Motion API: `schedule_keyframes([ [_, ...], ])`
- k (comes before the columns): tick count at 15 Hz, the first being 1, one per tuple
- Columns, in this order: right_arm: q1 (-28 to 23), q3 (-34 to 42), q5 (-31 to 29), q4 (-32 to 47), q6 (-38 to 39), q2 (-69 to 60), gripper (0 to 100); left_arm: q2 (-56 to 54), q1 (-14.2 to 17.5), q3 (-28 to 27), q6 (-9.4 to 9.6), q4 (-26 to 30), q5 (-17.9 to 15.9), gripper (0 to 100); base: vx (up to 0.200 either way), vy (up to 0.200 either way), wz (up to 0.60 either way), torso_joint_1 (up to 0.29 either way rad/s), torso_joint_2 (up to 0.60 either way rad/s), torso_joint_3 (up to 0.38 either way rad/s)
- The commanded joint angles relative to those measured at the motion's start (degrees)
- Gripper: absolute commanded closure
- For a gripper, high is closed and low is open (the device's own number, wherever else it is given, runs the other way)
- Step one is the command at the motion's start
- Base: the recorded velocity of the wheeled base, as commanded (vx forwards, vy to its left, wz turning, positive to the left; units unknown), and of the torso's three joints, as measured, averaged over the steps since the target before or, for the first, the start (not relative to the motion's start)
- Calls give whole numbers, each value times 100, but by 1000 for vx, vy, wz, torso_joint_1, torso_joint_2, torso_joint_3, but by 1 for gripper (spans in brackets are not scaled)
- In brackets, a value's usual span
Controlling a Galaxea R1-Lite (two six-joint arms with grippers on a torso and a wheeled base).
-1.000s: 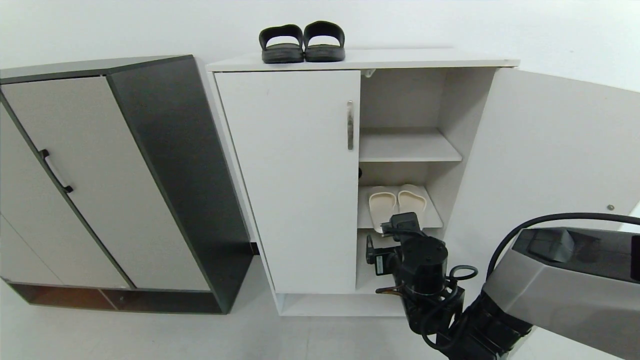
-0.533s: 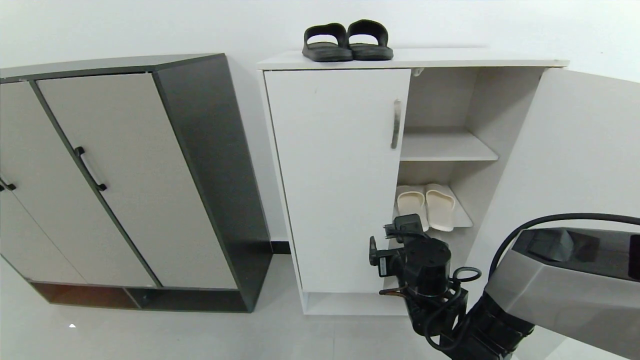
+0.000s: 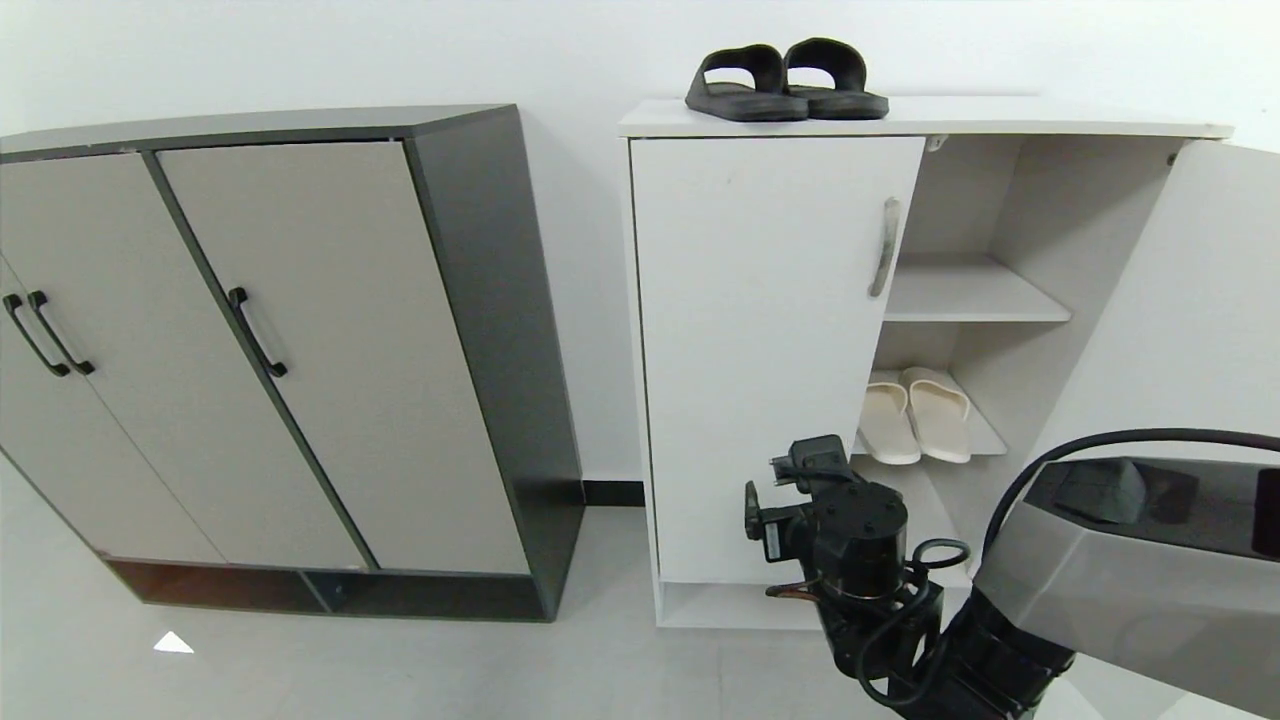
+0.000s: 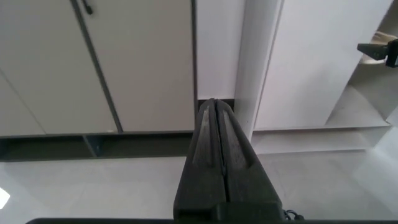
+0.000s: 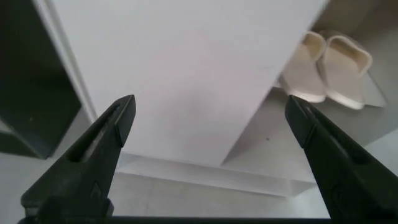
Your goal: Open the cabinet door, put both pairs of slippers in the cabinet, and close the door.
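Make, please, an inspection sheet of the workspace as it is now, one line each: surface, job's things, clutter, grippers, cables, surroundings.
Surface: light grey floor; both cabinets stand on it.
Job's things: white cabinet, left door shut, right door open; cream slippers on the second shelf inside; black slippers on the cabinet's top.
Clutter: small white mark on the floor; cannot tell what it is.
Grippers: left gripper, jaws shut, empty; right gripper, jaws open, empty, facing the shut left door.
Cables: black cable arches over the right arm.
Surroundings: grey cabinet, doors shut, left of the white one; white wall behind.
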Motion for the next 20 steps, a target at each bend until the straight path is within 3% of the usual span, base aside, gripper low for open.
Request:
schedule_keyframes([
  [1,-6,21,-7,0,-11,-3,0,9,0,-1,-1,-1,-2,100,0,0,0,0,0,0],
  [20,2,100,-7,0,-81,-3,0,9,0,-1,-10,-1,-2,100,0,0,0,0,0,0],
])
